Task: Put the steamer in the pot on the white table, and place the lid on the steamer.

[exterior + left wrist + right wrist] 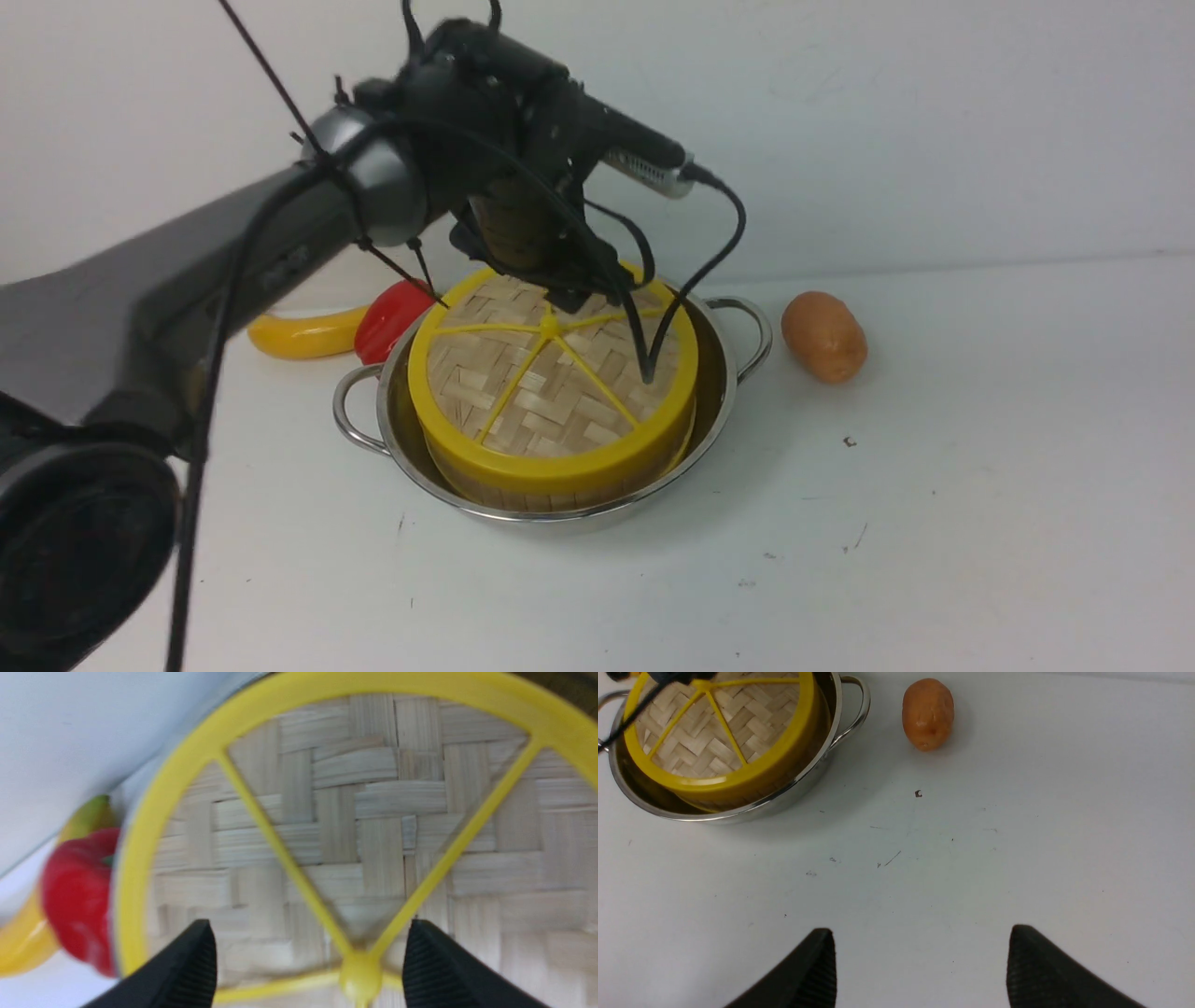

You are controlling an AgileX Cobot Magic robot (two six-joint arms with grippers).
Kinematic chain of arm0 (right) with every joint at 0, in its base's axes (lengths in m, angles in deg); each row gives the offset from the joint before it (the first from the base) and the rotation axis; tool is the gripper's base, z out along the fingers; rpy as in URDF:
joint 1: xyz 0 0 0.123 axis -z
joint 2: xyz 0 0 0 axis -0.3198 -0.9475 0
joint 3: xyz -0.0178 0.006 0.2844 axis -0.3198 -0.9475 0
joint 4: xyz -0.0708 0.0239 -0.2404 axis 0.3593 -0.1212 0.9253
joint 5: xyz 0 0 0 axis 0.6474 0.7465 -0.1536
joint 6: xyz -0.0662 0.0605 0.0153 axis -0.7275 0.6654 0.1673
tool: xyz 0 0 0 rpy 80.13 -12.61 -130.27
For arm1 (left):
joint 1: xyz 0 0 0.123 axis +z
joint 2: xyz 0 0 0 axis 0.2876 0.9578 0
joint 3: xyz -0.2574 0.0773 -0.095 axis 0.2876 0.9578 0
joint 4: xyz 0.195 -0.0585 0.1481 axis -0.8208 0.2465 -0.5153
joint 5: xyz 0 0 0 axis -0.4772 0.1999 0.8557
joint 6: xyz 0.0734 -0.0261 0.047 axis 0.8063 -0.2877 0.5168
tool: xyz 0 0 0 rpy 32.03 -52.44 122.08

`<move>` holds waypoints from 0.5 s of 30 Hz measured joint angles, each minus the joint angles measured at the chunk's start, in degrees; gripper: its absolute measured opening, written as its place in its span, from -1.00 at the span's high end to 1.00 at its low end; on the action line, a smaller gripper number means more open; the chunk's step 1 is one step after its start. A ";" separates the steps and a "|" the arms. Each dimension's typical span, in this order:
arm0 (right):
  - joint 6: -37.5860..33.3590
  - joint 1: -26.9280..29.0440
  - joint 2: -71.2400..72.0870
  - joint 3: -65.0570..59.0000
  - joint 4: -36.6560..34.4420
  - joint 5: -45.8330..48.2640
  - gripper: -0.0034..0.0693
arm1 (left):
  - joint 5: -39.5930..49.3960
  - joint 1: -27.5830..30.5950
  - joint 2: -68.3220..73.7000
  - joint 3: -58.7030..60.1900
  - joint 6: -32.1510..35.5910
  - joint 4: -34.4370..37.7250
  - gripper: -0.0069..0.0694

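Observation:
The shiny pot (721, 409) stands on the white table (934, 523). Inside it sits the steamer (523, 496), of which only a strip of bamboo wall shows. The woven lid (551, 392) with yellow spokes lies flat on top of the steamer. My left gripper (583, 294) hovers over the lid's far half, open, its fingers on either side of the yellow hub (359, 975) with nothing held. In the left wrist view the lid (373, 812) fills the picture behind the open left gripper (308, 924). My right gripper (922, 928) is open over bare table, away from the pot (784, 798).
An orange-brown potato (824, 336) lies just right of the pot. A red pepper (392, 317) and a yellow banana (303, 334) lie behind the pot on the left. A white wall closes off the back.

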 joint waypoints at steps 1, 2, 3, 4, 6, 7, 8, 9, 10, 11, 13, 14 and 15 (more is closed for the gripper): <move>-0.32 0.00 0.00 0.00 0.34 0.00 -0.40 | 0.58 0.00 -2.50 0.32 0.00 0.55 -0.24; -0.86 0.00 0.00 0.00 0.34 0.00 -0.40 | 0.90 0.00 -5.40 0.96 0.00 1.02 -0.07; -1.33 0.00 0.06 0.00 0.34 0.00 -0.39 | 0.91 0.00 -8.51 1.95 0.00 1.37 0.09; -1.60 0.00 0.14 0.00 0.73 0.00 -0.39 | 0.77 0.00 -10.53 2.72 0.00 1.77 0.27; -2.61 0.00 1.00 -0.35 1.79 -0.12 -0.31 | -1.00 0.00 -17.71 6.91 0.00 2.35 0.66; -3.05 0.00 1.92 -0.97 2.51 -0.38 -0.23 | -2.60 0.00 -21.63 9.99 0.00 2.34 0.75; -3.43 0.00 3.84 -2.44 3.71 -1.78 -0.12 | -5.23 0.00 -26.67 14.67 0.00 2.34 0.82; -3.54 0.00 4.17 -2.72 3.93 -2.08 -0.10 | -5.69 0.00 -27.52 15.55 0.00 2.34 0.83; -3.65 0.00 6.44 -4.63 5.51 -4.30 0.05 | -9.13 0.00 -33.90 22.31 0.00 2.34 0.86; -3.65 0.00 9.04 -7.09 7.46 -7.03 0.24 | -13.30 0.00 -39.70 28.88 0.00 2.34 0.87; -3.53 0.00 13.92 -12.39 9.28 -12.04 0.53 | -20.43 0.36 -49.05 40.33 0.00 2.59 0.88; -3.47 0.00 15.34 -14.24 9.43 -13.63 0.59 | -22.42 0.61 -51.67 42.57 -0.08 2.74 0.88; -3.35 0.00 18.44 -18.89 9.43 -17.41 0.77 | -26.18 1.40 -56.71 50.30 -0.56 2.79 0.88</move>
